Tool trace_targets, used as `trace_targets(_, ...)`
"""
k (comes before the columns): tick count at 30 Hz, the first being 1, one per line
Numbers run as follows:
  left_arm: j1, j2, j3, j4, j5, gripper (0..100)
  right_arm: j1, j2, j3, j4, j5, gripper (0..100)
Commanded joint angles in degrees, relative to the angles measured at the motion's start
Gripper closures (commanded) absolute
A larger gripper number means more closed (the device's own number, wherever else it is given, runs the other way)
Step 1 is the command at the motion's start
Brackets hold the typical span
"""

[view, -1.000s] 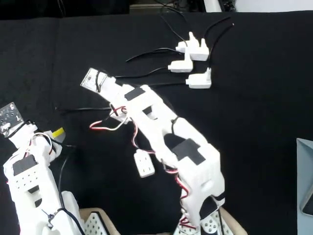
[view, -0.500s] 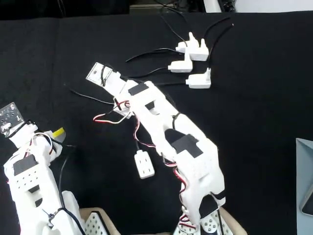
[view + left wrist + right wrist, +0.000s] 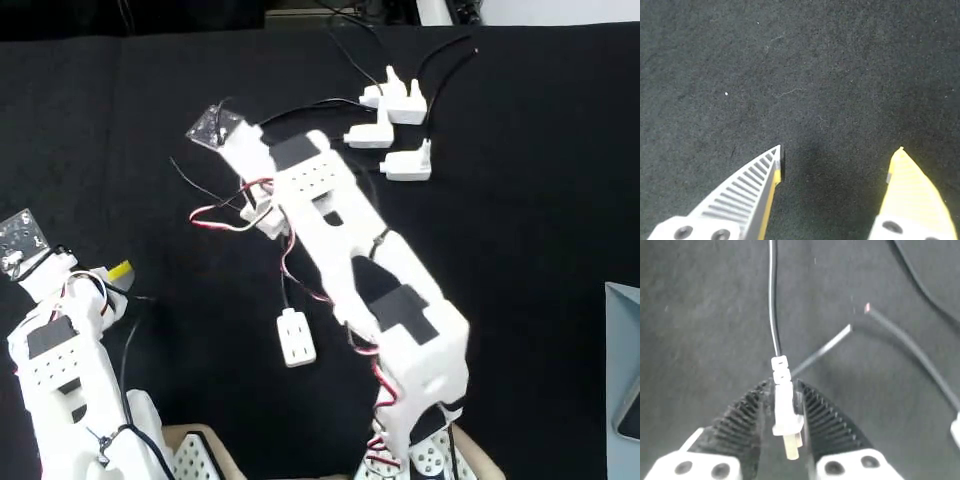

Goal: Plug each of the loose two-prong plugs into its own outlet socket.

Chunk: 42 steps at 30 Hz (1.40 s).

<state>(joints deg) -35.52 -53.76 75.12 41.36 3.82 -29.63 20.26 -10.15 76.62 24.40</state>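
Observation:
My right gripper (image 3: 783, 386) is shut on a small white two-prong plug (image 3: 784, 415), whose prongs point back at the wrist camera. Its thin black cord (image 3: 773, 300) runs away over the black cloth. In the high view this arm stretches to the table's middle left, and the plug (image 3: 268, 222) sits under its wrist with the cord (image 3: 200, 185) trailing left. A white outlet socket (image 3: 295, 337) lies flat nearer the front, beside the arm. My left gripper (image 3: 837, 160) hangs open over bare cloth at the front left (image 3: 115, 275), with nothing between its grey and yellow fingers.
Four white blocks with black cords lie at the back: a pair (image 3: 395, 100), one (image 3: 370, 133) and one (image 3: 408, 163). Other black cables (image 3: 910, 345) cross the cloth near the held plug. A grey-blue bin (image 3: 625, 380) stands at the right edge.
The right arm has risen a little and shifted slightly right, and its gripper has shut on the plug. The left arm and the outlet socket have stayed put.

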Motion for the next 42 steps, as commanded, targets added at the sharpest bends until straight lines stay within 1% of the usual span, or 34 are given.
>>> trace_targets(1, 0.6, -0.8, -3.5, -1.3, -0.3, 67, 2.5, -5.3, -3.2, 6.0, -1.8, 98.7)
trace_targets(4, 0.6, -0.8, -3.5, -1.3, -0.3, 67, 5.3, -6.2, -3.2, 11.0, -2.5, 98.7)
trace_targets(7, 0.6, -0.8, -3.5, -1.3, -0.3, 67, 9.8, -6.0, -2.4, 13.5, -2.5, 98.7)
trace_targets(10, 0.6, -0.8, -3.5, -1.3, -0.3, 67, 13.9, -6.0, 3.4, 9.7, -1.6, 98.7)
trace_targets(13, 0.6, -0.8, -3.5, -1.3, -0.3, 67, 17.1, -6.5, 10.9, 2.8, 2.9, 98.7)
trace_targets(16, 0.6, -0.8, -3.5, -1.3, -0.3, 67, 19.2, -6.5, 15.5, -1.6, 4.1, 96.7)
trace_targets(19, 0.6, -0.8, -3.5, -1.3, -0.3, 67, 20.2, -6.5, 18.2, -1.8, 4.1, 89.4)
trace_targets(24, 0.6, -0.7, -3.5, -1.3, -0.3, 67, 20.7, -6.5, 20.1, -2.2, 7.9, 93.0)
trace_targets(32, 0.6, -0.6, -3.5, -1.3, -0.3, 67, 21.5, -6.5, 20.2, -1.5, 7.7, 92.5)
trace_targets(36, 0.6, -0.6, -3.5, -1.3, -0.3, 67, 21.0, -6.5, 17.4, 3.0, 7.6, 85.9)
trace_targets(42, 0.6, -0.6, -3.5, -1.3, -0.3, 67, 21.0, -6.5, 12.7, 9.3, 7.6, 85.5)
